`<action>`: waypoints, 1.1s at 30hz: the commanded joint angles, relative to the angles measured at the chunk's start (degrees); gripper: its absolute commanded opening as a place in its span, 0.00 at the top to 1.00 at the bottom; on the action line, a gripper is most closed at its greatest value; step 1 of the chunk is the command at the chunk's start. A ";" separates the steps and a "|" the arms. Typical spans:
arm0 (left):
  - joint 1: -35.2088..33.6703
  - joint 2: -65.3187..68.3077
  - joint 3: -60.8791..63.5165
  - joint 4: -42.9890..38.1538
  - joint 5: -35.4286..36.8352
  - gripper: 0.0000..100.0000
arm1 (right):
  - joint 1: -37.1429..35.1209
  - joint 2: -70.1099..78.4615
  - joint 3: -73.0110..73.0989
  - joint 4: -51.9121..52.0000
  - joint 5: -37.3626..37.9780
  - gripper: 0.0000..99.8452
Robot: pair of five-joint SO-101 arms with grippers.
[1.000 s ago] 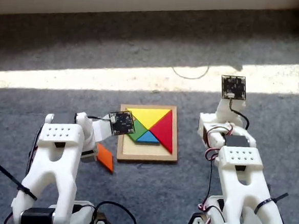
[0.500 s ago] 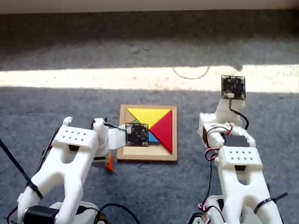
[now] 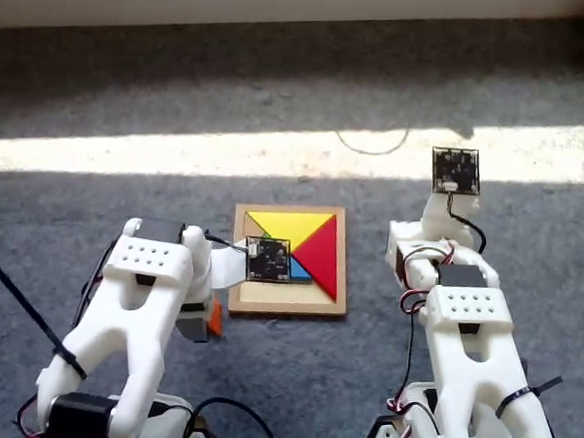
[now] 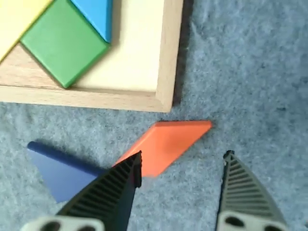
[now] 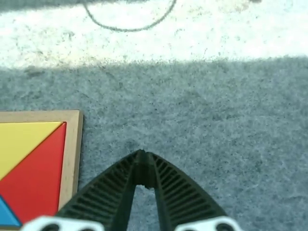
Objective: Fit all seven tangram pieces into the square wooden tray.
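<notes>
Hanging spread above the carpet (image 4: 250, 72), the left gripper (image 4: 182, 161) has the orange parallelogram (image 4: 166, 143) flat on the floor between its fingertips. One tip overlaps the piece's edge; contact cannot be told. A dark blue triangle (image 4: 60, 171) lies just beside that same finger. Beyond both pieces sits the wooden tray (image 4: 168, 53), holding a green square (image 4: 62, 43), a blue triangle (image 4: 98, 14) and a yellow triangle (image 4: 19, 14). The left arm (image 3: 138, 310) leans forward and down by the tray's corner. The right gripper (image 5: 143, 166) is pressed together over carpet, with the tray rim and a red triangle (image 5: 38, 173) off to its side. The right arm (image 3: 459, 308) reaches forward.
</notes>
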 commanded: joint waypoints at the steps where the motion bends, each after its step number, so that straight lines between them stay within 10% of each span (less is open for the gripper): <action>1: 0.84 6.02 -5.05 0.26 -7.12 0.73 | -0.48 -1.98 -0.48 -1.27 0.62 1.00; 33: -0.92 17.54 -11.91 10.99 1.76 0.95 | -0.48 -1.98 -0.57 -1.27 0.62 1.00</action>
